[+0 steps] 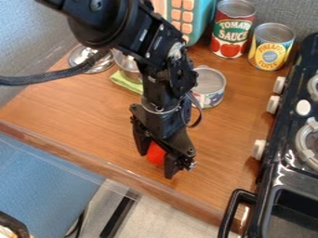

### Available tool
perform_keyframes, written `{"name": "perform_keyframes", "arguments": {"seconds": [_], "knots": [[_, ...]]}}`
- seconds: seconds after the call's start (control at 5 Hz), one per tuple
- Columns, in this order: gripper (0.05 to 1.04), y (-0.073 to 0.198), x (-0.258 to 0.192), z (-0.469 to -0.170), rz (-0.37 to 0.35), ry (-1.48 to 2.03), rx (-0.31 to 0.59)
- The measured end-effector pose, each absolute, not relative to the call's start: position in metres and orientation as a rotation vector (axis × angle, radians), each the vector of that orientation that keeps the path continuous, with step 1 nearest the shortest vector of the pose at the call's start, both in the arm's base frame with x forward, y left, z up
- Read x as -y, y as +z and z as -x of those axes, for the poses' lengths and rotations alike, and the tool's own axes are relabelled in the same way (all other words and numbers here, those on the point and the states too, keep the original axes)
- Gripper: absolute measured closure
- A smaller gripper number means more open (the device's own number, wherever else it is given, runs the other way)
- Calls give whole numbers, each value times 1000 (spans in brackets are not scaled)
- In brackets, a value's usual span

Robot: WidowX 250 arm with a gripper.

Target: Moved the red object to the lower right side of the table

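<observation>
Metal cans [233,35] stand beyond the claw [155,163], which is part-closed, gripping the red object [155,153].

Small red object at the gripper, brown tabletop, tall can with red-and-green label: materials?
Small red object: possibly plastic or rubber; smooth, evenly coloured, little shine.
Brown tabletop: wood or wood-look laminate; streaky grain, soft sheen.
Tall can: metal, judging by its grey rimmed top; printed label, likely paper.
</observation>
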State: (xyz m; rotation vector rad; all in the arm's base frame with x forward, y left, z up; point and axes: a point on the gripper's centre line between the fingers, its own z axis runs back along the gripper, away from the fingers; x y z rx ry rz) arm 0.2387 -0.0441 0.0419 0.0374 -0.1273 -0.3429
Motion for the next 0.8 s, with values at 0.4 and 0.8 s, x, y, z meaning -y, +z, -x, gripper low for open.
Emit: {"name": "perform_keyframes", "arguments": {"seconds": [0.4,0.8], "knots": [[77,58,30,-248,-34,-268,109],[83,122,-6,-249,-46,-99,169]]}}
